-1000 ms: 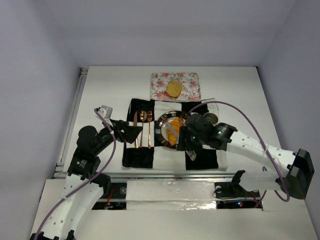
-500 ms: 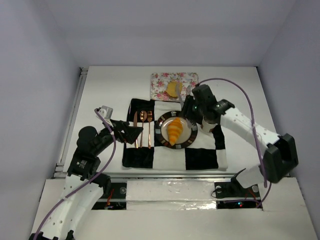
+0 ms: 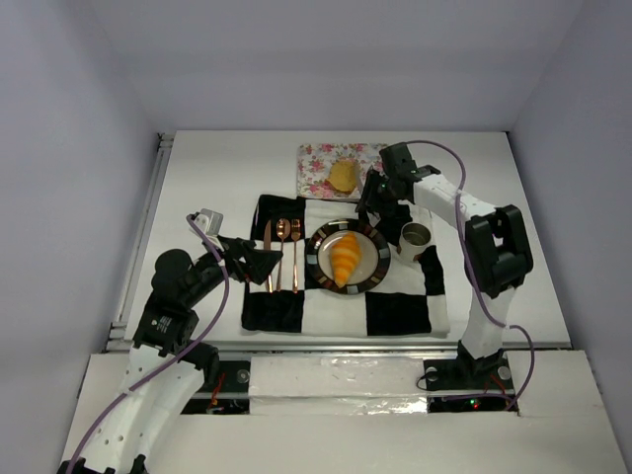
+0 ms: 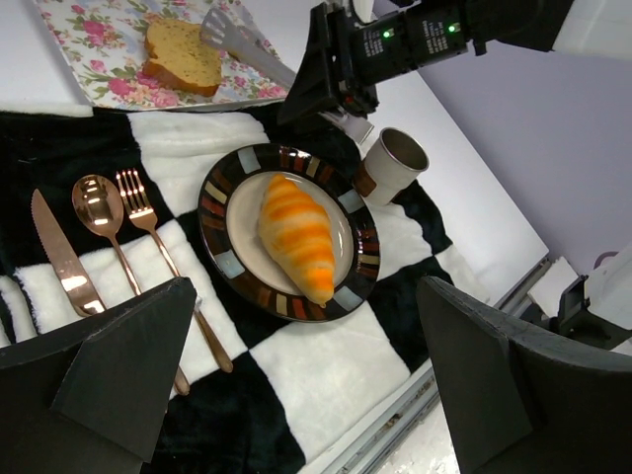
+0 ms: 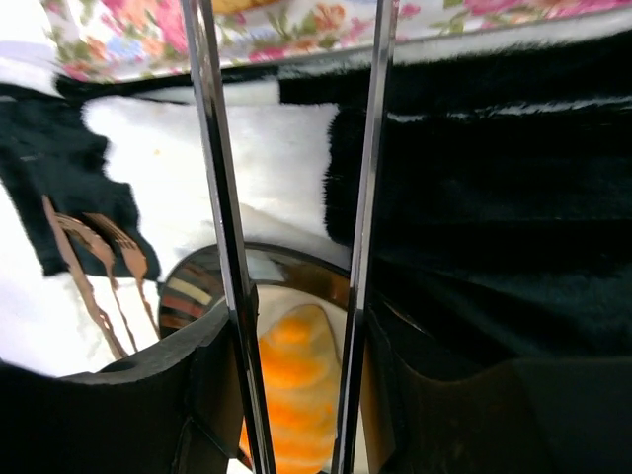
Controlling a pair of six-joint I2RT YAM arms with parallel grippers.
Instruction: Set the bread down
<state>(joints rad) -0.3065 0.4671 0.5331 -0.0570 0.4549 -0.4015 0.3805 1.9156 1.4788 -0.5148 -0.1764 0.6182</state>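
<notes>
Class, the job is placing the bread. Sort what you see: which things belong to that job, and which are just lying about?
Job: croissant, bread slice, striped-rim plate, tongs.
Lying about: cup, knife, spoon, fork, checkered mat.

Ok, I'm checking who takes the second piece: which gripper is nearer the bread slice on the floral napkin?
Right. The right gripper, holding tongs, sits just right of the slice; the left gripper hangs far off by the cutlery.
</notes>
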